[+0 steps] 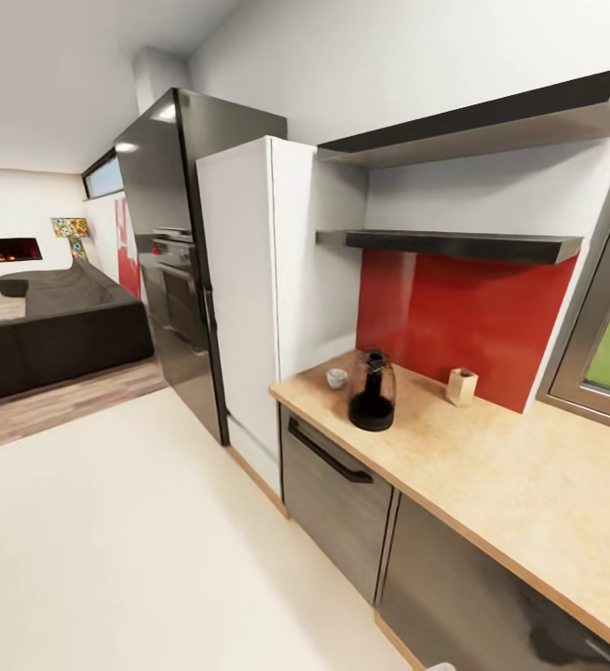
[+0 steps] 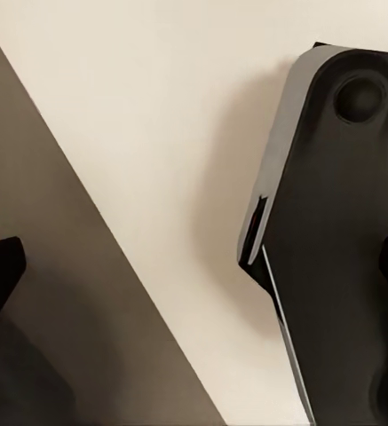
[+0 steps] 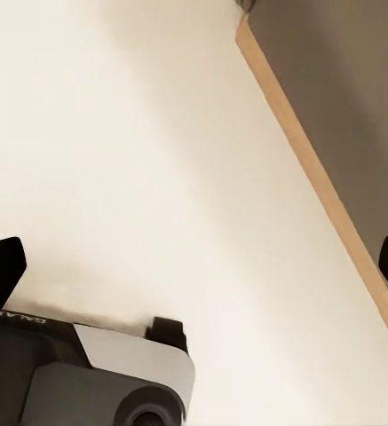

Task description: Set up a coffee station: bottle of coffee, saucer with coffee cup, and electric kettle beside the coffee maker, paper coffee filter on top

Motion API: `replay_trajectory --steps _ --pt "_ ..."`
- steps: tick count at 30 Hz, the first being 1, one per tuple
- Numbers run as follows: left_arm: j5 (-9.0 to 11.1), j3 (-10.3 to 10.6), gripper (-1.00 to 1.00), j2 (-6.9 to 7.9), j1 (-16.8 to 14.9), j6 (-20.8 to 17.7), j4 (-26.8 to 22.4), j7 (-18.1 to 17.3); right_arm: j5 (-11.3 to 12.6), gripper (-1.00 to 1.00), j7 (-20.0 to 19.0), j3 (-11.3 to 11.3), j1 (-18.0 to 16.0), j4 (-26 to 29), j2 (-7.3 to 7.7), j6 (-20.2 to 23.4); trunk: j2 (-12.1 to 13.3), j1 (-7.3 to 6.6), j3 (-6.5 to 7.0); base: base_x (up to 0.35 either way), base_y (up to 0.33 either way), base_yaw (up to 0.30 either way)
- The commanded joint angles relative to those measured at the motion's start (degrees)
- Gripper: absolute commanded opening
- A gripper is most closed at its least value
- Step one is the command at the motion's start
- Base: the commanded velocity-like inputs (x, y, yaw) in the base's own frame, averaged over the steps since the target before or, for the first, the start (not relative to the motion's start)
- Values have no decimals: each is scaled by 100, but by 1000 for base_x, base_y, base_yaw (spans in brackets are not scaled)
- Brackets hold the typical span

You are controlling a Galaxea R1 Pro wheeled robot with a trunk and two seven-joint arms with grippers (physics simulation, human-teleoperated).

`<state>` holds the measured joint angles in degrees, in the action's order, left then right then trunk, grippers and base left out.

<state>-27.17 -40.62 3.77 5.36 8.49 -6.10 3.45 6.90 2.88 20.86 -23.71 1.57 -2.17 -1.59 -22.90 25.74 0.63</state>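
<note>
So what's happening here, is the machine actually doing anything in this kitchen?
Nothing is being handled right now. The robot faces a long light beige wood-look countertop where a rounded smoky glass kettle with a black base, a small white cup and a small pale wooden-looking block stand. Two dark grey wall shelves hang above; the lower one shows nothing on top from this angle. Both wrist cameras look down at pale floor, their gripper fingers wide apart.

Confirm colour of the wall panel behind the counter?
Glossy red; the wall panel shows best in the head view, behind the kettle on the countertop.
</note>
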Motion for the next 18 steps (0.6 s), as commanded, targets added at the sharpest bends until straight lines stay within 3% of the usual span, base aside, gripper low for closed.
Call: replay_trajectory --steps 1,11,18 --pt "-60 -37 100 -2 0 21 3 15 59 100 15 49 -2 -8 -2 -17 -2 5 0 283 223 -150" --pt "-60 -37 100 -1 -1 21 3 22 59 100 11 49 -2 -8 -2 -17 -2 5 0 260 248 -236" --pt "-60 -39 100 -4 -3 21 3 31 57 100 20 49 -2 -8 -2 -17 -2 5 0 232 277 -48"
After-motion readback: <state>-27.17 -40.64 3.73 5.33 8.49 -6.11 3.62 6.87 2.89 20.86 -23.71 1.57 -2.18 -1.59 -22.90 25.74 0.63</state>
